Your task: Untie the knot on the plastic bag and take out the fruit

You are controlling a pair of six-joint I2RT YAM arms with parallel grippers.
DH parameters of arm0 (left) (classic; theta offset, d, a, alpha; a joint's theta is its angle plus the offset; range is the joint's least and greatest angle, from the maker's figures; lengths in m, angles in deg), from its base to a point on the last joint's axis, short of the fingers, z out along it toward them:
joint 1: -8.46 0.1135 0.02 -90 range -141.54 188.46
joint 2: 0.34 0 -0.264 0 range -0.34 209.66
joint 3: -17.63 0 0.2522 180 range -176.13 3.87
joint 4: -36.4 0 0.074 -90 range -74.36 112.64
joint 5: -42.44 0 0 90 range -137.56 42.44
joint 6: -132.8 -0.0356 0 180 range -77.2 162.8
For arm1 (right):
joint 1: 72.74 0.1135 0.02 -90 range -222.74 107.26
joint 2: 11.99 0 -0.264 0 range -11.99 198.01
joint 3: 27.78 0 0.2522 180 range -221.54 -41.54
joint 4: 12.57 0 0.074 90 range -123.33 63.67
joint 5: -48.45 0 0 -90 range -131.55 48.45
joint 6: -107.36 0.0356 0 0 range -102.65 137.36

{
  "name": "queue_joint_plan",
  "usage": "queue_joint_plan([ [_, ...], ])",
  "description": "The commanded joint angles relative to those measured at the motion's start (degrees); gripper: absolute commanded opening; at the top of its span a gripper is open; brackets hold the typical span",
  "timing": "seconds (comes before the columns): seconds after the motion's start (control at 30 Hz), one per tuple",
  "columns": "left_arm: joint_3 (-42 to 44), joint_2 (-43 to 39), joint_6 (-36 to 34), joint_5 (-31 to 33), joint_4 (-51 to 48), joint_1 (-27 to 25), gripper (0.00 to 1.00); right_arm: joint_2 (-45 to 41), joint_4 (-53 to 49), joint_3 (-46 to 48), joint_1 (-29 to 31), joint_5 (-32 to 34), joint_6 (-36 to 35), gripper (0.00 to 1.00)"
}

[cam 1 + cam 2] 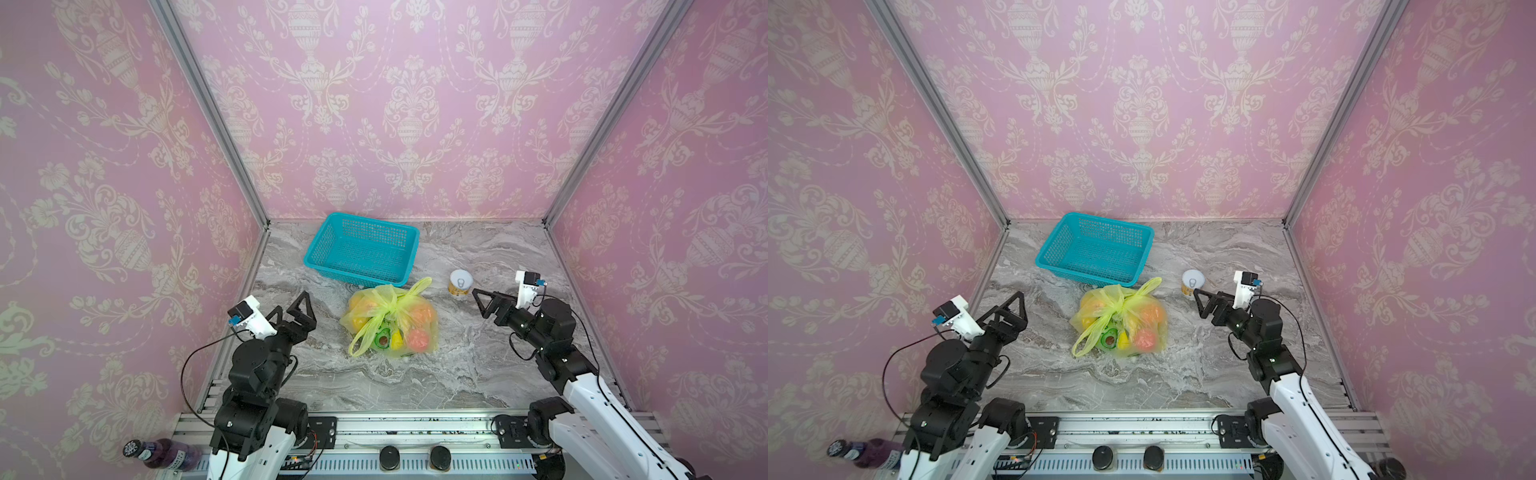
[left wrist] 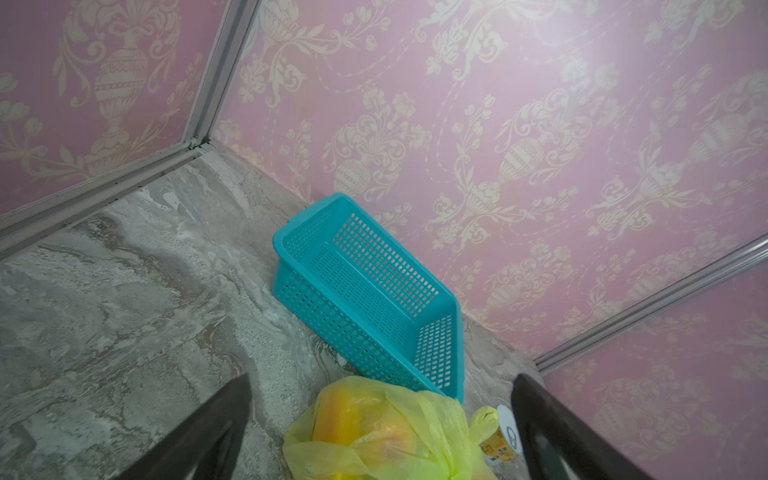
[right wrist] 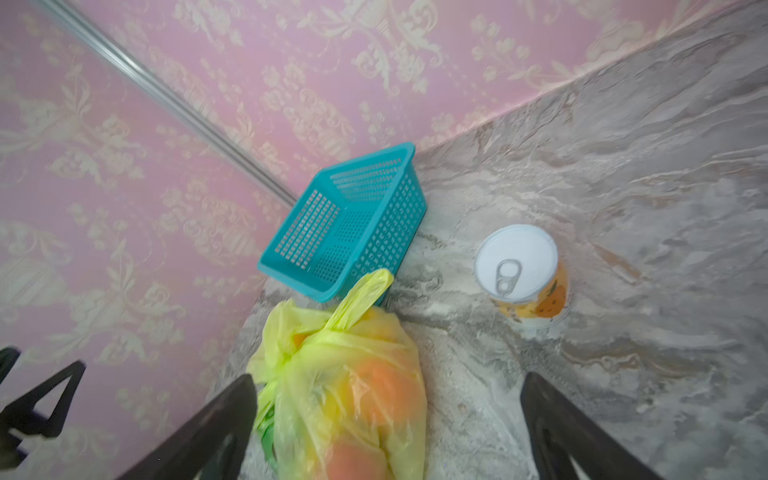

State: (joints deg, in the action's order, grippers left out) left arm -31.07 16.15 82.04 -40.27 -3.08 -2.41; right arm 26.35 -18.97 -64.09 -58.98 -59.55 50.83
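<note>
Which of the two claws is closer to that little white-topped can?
The right gripper: its open tips are short of the can and well above it. The left gripper is on the other side of the plastic bag, far from it.

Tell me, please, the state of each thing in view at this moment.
knot: tied.
bag: closed, untouched by either gripper.
fruit: inside the bag.
basket: upright, empty.
can: upright, lid sealed.
left gripper: open, empty.
right gripper: open, empty.
</note>
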Motion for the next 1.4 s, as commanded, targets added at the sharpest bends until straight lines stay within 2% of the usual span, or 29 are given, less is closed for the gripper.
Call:
queue_joint_plan([
  [0.0, -2.5, 9.7, -3.5, -4.2, -14.2, 0.3, 0.99, -6.1, -11.8, -1.0, 6.4, 7.6, -4.4, 1.0],
  [0.1, -3.1, 16.7, -1.7, -7.7, -15.8, 0.1, 0.99, -9.3, -15.5, -0.8, 12.9, 10.3, -4.3, 1.0],
  [0.17, -3.8, 18.6, 0.4, -2.0, -18.1, 0.0, 0.99, -9.6, -17.0, -1.4, 16.8, 12.0, -4.6, 1.0],
  [0.23, -4.2, 18.7, 6.0, 4.5, -21.1, 0.1, 0.99, -8.7, -17.8, -2.4, 20.6, 14.0, -5.3, 1.0],
  [0.27, -3.7, 17.9, 5.5, 3.2, -19.4, 0.1, 0.99, -7.9, -17.8, -2.9, 22.2, 14.9, -5.6, 1.0],
  [0.33, -1.3, 15.4, 1.6, -5.0, -11.7, 0.0, 0.99, -5.0, -17.9, -4.4, 25.3, 16.6, -6.4, 1.0],
  [0.4, -0.3, 14.4, 4.4, -8.8, -8.8, 0.1, 0.99, -1.1, -17.3, -5.6, 27.9, 17.6, -6.7, 1.0],
  [0.47, 0.6, 14.5, 3.2, -13.9, -4.8, 0.1, 0.99, 3.5, -15.9, -6.8, 30.1, 17.6, -6.4, 0.98],
  [0.57, 1.3, 13.9, 1.5, -16.0, -2.3, 0.1, 0.99, 9.8, -13.2, -9.0, 34.7, 19.3, -6.9, 0.95],
  [0.67, 0.0, 15.1, -3.6, -17.7, -6.4, 0.0, 1.0, 15.4, -10.7, -11.0, 38.9, 23.2, -8.2, 0.96],
  [0.7, 1.3, 14.9, -3.8, -18.9, -4.6, 0.0, 0.99, 17.5, -10.3, -11.9, 39.9, 25.0, -8.2, 0.96],
  [0.8, 6.4, 15.3, -1.9, -27.8, 6.5, 0.0, 0.99, 23.9, -9.0, -15.0, 41.2, 28.4, -8.1, 0.96],
  [0.87, 6.7, 16.7, -1.4, -30.4, 9.2, -0.4, 0.99, 28.5, -9.6, -19.1, 41.2, 31.2, -8.1, 0.96],
  [1.03, 6.2, 15.3, -3.4, -25.3, 5.4, -2.9, 0.99, 39.8, -16.5, -29.3, 41.3, 35.9, -8.9, 0.92],
  [1.13, 4.5, 15.4, -3.8, -23.6, 2.6, -2.9, 0.99, 44.7, -17.7, -32.1, 41.4, 35.2, -9.7, 0.89],
  [1.27, 5.0, 16.6, -3.9, -24.7, 3.8, -3.3, 0.99, 47.8, -19.7, -34.4, 42.1, 34.8, -11.2, 0.83],
  [1.37, 4.7, 17.7, -4.2, -24.4, 3.7, -3.6, 0.98, 48.5, -17.4, -33.2, 42.1, 34.4, -11.5, 0.73],
])
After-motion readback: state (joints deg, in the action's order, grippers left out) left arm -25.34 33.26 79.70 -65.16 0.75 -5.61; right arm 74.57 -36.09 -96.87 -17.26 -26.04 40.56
